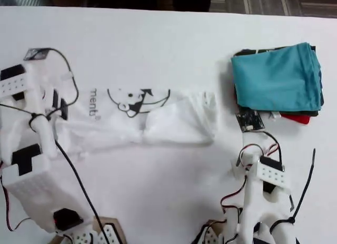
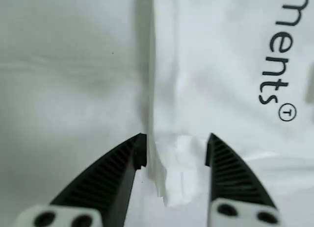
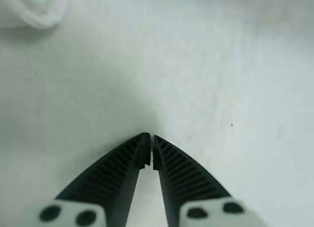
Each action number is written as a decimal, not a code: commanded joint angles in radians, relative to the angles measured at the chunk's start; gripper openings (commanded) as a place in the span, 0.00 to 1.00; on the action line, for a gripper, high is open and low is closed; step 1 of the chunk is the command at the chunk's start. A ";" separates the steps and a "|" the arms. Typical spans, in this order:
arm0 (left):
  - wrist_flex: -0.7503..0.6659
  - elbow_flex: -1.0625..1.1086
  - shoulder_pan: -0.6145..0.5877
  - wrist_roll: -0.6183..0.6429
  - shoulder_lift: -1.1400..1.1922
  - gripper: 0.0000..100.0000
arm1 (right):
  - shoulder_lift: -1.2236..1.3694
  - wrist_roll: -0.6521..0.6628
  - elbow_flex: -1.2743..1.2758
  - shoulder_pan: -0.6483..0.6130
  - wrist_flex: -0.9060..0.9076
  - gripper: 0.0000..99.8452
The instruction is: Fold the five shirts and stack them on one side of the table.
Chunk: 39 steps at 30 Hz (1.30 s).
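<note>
White shirt (image 1: 158,120): partly folded, spread flat near the middle of the table (image 1: 158,191), reaching toward 9 o'clock; a black cartoon print faces up.
Stack of shirts (image 1: 247,99): at 2 o'clock on the table, well apart from the white shirt's 3 o'clock end; a teal shirt (image 1: 276,75) lies on top, with black and red edges showing beneath.
Left gripper (image 2: 175,153): at the shirt's 9 o'clock end, jaws released and spread to either side of a bunched fold of white cloth.
Right gripper (image 3: 149,146): at 5 o'clock, over bare table, jaws clenched together with nothing between them.
</note>
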 commanded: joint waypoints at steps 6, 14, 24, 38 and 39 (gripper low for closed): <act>-0.051 -0.124 -0.011 0.015 0.190 0.26 | -0.027 0.003 0.002 0.010 -0.021 0.02; 0.097 -0.400 -0.015 0.098 0.434 0.26 | -0.025 0.003 0.002 0.008 -0.021 0.02; 0.333 -0.685 0.032 0.095 0.649 0.22 | -0.025 0.003 0.002 0.008 -0.022 0.02; 0.371 -0.782 -0.130 0.029 0.674 0.03 | -0.025 0.003 0.002 0.008 -0.022 0.02; 0.371 -0.782 -0.155 0.011 0.661 0.03 | -0.025 0.003 0.002 0.008 -0.022 0.02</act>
